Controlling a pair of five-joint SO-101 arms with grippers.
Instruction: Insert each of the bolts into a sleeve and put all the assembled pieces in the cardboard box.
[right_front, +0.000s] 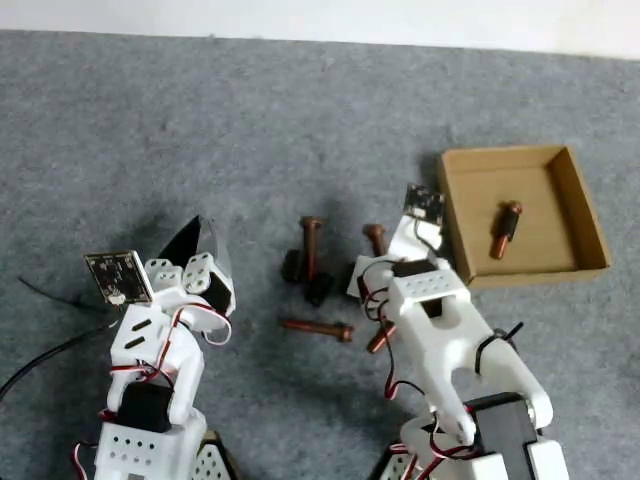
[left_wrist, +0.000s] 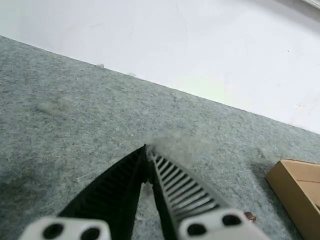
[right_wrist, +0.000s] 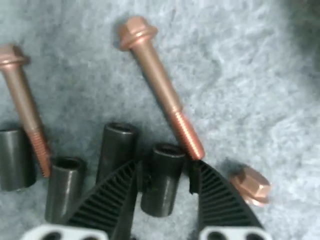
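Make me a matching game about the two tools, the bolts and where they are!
Things:
1. left tool
2. right tool
3. bolt-in-sleeve piece
4. loose bolt

Places or states:
A. inside the cardboard box
B. lying flat on the carpet between the two arms
C. shut, with nothing in it
D. open, with a black sleeve between its fingers

Pairs: 1-C, 2-D, 3-A, 4-B.
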